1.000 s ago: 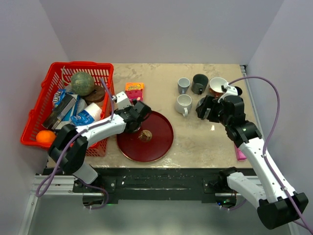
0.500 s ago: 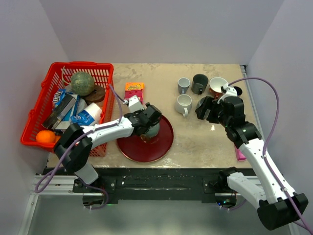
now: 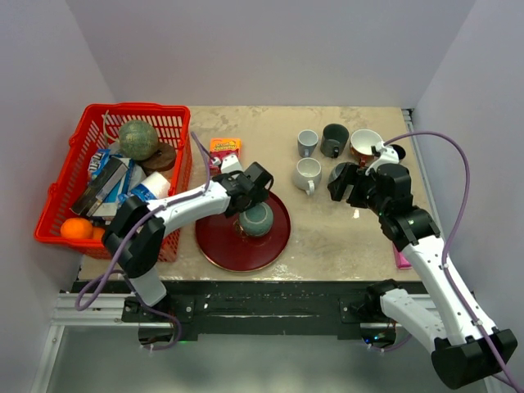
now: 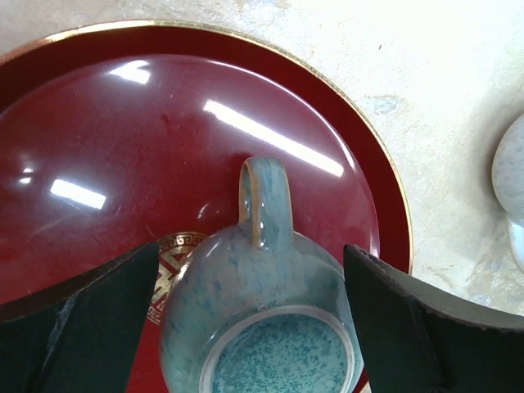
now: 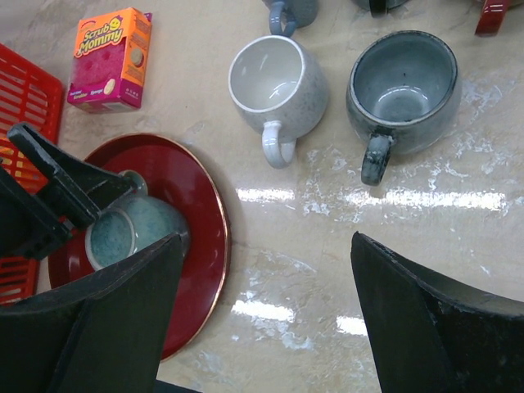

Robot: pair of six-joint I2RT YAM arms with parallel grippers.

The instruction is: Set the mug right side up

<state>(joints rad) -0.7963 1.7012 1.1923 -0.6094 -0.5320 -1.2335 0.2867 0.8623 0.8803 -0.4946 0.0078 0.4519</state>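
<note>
A blue-green glazed mug stands upside down on the red plate, base ring up. In the left wrist view the mug has its handle pointing away from the camera. My left gripper is open, and the mug sits low between its fingers without visible contact. The mug and plate also show at the left of the right wrist view. My right gripper is open and empty, hovering over bare table to the right of the plate.
A red basket full of items stands at the left. An orange Scrub Mommy box lies behind the plate. Upright mugs cluster at the back right: white, grey, small grey, dark, plus a bowl.
My left gripper has swung right across the plate. The mug now stands upside down on the plate. The right arm has barely moved.
</note>
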